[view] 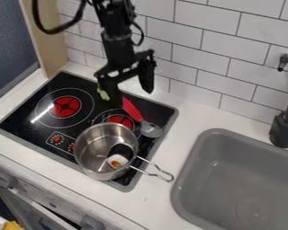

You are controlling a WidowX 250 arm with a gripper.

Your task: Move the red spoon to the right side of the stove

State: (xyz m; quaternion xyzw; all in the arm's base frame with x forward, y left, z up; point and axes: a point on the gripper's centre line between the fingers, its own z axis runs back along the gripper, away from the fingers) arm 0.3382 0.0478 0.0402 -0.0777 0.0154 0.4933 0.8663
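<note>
The gripper (131, 93) hangs over the back edge of the stove (39, 96), with its two fingers spread wide apart. Just below it lies the red spoon (132, 110), its red handle pointing toward the back wall and its greyish head (150, 129) close to the stove's right edge. The left finger comes down beside the upper end of the handle; whether they touch I cannot tell. Nothing shows held between the fingers.
A metal pot (92, 155) stands on the stove's front right, holding a black-and-white object (118, 157); its wire handle extends right over the counter (164, 197). Something green (103, 93) is behind the left finger. A grey sink (231, 179) and black faucet (285, 128) are at right.
</note>
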